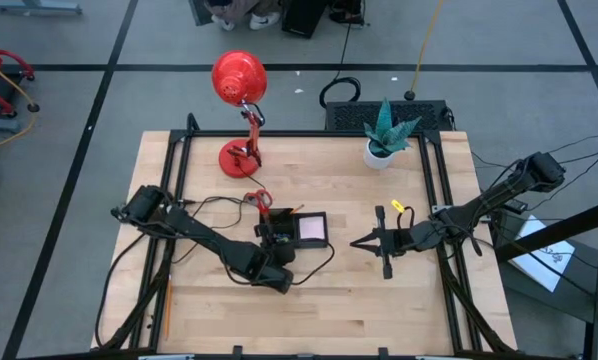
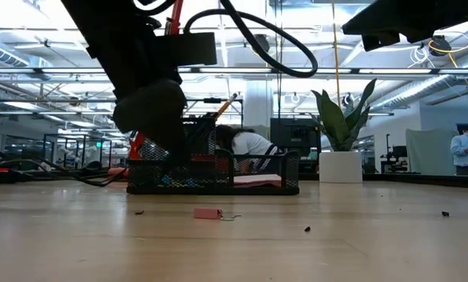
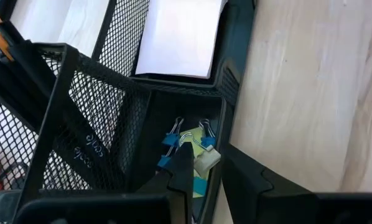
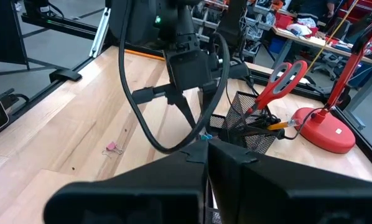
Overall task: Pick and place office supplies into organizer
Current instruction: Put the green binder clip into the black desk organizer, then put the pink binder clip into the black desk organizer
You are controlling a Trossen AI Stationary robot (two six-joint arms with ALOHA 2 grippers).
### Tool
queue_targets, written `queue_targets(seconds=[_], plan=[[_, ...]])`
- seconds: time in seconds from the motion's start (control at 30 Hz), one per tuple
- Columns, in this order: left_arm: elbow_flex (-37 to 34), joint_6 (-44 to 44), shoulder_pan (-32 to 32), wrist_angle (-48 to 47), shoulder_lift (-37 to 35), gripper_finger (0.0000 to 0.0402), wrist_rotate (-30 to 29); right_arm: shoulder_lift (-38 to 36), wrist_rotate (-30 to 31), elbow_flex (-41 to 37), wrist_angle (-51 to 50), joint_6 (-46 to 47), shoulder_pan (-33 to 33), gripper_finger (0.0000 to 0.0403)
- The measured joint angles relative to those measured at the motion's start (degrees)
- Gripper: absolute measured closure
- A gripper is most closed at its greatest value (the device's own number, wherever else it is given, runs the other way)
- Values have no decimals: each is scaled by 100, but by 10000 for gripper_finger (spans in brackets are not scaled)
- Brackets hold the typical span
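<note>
1. Nearest the lens in the left wrist view, the left gripper (image 3: pixel 201 163) hangs over a small compartment of the black mesh organizer (image 3: pixel 80 112), its dark fingers (image 3: pixel 181 168) a little apart around a pale clip (image 3: pixel 206 160); I judge it pinched there, though whether it rests on the pile below I cannot tell.
2. Just beneath, blue binder clips (image 3: pixel 173 140) and a yellow-green piece (image 3: pixel 195 135) lie in the bottom of that compartment.
3. One compartment farther on, the pale sticky-note pad (image 3: pixel 180 37) lies flat.
4. In the taller holder, red-handled scissors (image 4: pixel 284 78) and an orange pencil (image 4: pixel 279 126) stand upright.
5. On the bare wood, well apart from the organizer, a small pink clip (image 2: pixel 208 213) lies loose, not yet stowed.
6. The right gripper (image 1: pixel 357 241) waits over the table beside the organizer, fingers together, holding nothing.
7. Beyond stand a red desk lamp (image 1: pixel 239 85) and a potted plant (image 1: pixel 386 135).
8. The step in hand looks like dropping a clip into its compartment. Next the left fingers need to part and lift straight up clear of the mesh wall, then go for the stray clip.
</note>
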Motion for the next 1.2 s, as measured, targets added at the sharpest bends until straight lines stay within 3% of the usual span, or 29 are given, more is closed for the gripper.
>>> queue_targets(seconds=[0.3, 0.77, 1.2], plan=[[0, -323, 76, 26, 0, 331, 1, 0, -1, 0, -17, -12, -1, 399], [-2, -878, 159, 14, 13, 238, 254, 0, -1, 0, -19, 23, -2, 399], [273, 470, -255, 287, -174, 229, -39, -2, -3, -4, -20, -12, -16, 399]])
